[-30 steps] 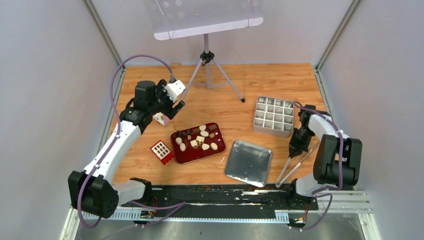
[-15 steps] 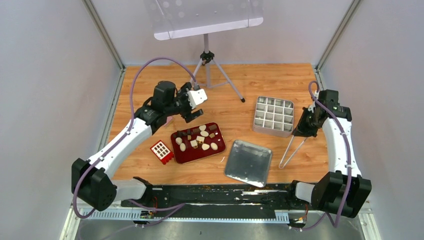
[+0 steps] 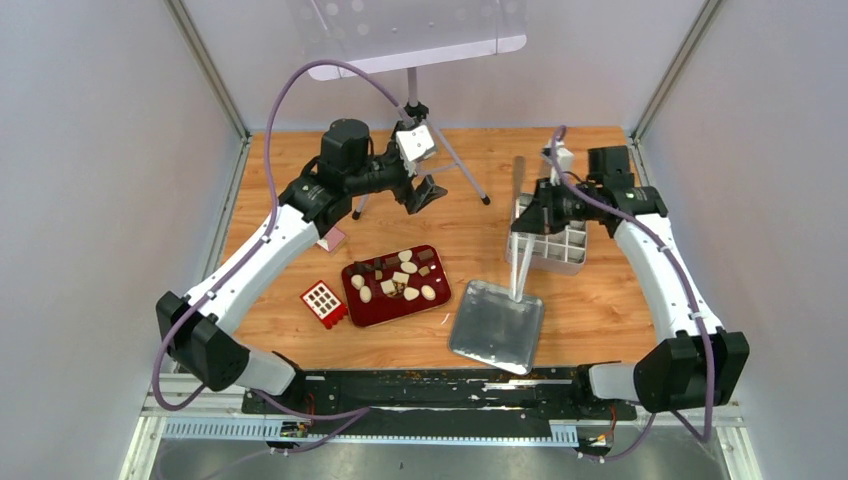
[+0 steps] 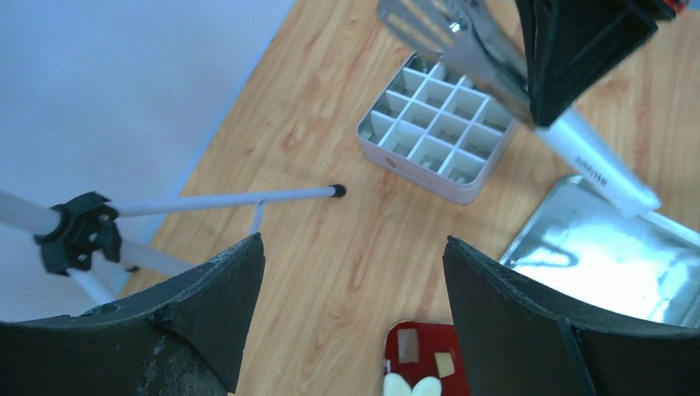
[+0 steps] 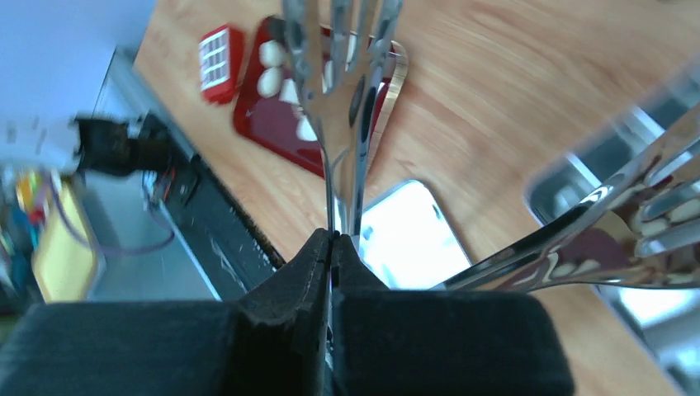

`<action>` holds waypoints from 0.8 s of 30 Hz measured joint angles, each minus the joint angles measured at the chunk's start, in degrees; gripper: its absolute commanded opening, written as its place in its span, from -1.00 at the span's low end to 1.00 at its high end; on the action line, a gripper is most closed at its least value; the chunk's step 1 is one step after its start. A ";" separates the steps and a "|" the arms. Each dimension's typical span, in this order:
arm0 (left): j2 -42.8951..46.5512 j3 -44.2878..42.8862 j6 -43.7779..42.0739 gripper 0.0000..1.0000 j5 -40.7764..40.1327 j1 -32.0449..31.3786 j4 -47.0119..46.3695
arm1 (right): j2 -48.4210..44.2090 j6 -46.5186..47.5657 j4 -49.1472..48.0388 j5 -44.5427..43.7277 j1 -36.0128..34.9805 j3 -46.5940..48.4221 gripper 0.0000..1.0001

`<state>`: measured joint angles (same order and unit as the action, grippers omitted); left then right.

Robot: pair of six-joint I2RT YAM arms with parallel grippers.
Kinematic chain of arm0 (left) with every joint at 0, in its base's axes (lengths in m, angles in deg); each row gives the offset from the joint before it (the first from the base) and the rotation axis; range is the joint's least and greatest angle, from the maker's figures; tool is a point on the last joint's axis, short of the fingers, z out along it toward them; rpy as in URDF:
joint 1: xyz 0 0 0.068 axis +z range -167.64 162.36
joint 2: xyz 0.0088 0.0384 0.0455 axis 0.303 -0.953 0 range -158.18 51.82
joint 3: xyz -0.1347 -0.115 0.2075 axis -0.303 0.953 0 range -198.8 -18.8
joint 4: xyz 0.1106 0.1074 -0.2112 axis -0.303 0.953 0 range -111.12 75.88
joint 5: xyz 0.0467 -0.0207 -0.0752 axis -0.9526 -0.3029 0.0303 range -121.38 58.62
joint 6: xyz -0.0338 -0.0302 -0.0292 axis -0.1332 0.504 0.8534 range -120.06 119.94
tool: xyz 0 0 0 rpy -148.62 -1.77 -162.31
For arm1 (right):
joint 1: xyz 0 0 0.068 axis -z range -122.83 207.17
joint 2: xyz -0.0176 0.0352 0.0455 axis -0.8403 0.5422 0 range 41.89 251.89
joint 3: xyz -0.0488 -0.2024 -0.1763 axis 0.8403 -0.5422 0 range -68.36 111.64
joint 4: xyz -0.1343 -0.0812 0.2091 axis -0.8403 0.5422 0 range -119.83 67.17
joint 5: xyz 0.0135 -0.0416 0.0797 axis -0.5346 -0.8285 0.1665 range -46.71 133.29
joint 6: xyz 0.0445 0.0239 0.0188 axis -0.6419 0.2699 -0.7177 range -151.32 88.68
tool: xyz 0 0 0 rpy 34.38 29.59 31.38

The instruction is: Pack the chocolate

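Chocolate is lying in red tray, below and ahead of L gripper jaws; none packed yet. L jaws are standing wide apart, holding nothing. R gripper jaws are pinching tight on tongs, whose white handle end is hanging beyond the jaws over flat silver tray. Judged: tongs are serving to lift small pcs w/o crushing.

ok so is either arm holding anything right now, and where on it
The right gripper is shut on the metal tongs, pinching them partway along, between the slotted tips and the white handle end. The left gripper is open and empty.
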<state>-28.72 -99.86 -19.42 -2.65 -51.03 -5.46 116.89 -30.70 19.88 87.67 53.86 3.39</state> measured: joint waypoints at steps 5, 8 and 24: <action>-3.43 -4.90 1.07 0.75 7.17 0.02 4.63 | 0.83 15.65 2.78 9.01 -9.88 5.64 -1.00; -4.46 -8.96 -3.28 0.76 10.84 0.02 10.62 | 1.25 25.97 8.11 12.09 -12.07 8.20 -1.00; -20.83 -48.43 -49.27 -0.01 16.48 -0.81 64.22 | 10.75 57.59 29.20 1.88 -22.21 18.84 -1.00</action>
<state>-49.55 -148.29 -68.68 13.83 -51.83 58.76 127.64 26.90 49.08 89.55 31.65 22.23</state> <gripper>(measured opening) 0.496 0.019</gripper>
